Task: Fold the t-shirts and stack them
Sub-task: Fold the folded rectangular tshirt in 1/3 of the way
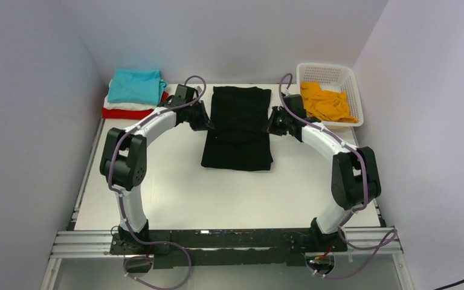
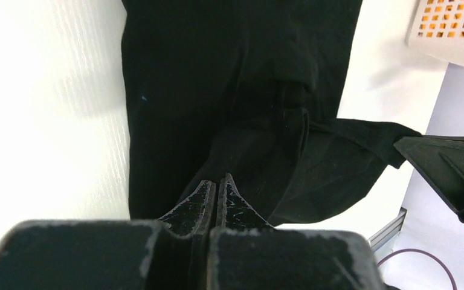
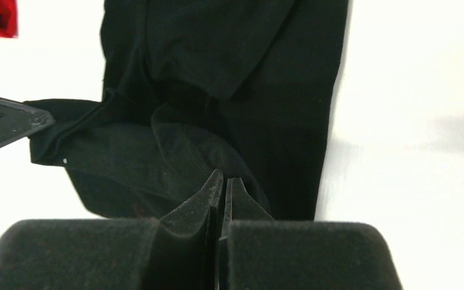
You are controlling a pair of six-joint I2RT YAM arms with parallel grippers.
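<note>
The large black t-shirt (image 1: 238, 124) lies partly folded at the middle back of the table. My left gripper (image 1: 209, 125) is shut on its left edge and my right gripper (image 1: 271, 128) is shut on its right edge, both pinching a fold of cloth slightly raised. In the left wrist view my left gripper (image 2: 217, 179) nips the black cloth (image 2: 187, 90), and the right gripper's finger (image 2: 453, 169) holds a stretched corner. In the right wrist view my right gripper (image 3: 223, 175) nips the black cloth (image 3: 248, 60). The teal t-shirt (image 1: 136, 84) tops a stack over white and red (image 1: 118, 112) ones. The orange t-shirt (image 1: 326, 101) lies crumpled in the basket.
The white lattice basket (image 1: 329, 68) stands at the back right corner, also in the left wrist view (image 2: 453, 30). The folded stack sits at the back left corner. White walls close in the table on three sides. A metal rail runs along the near edge.
</note>
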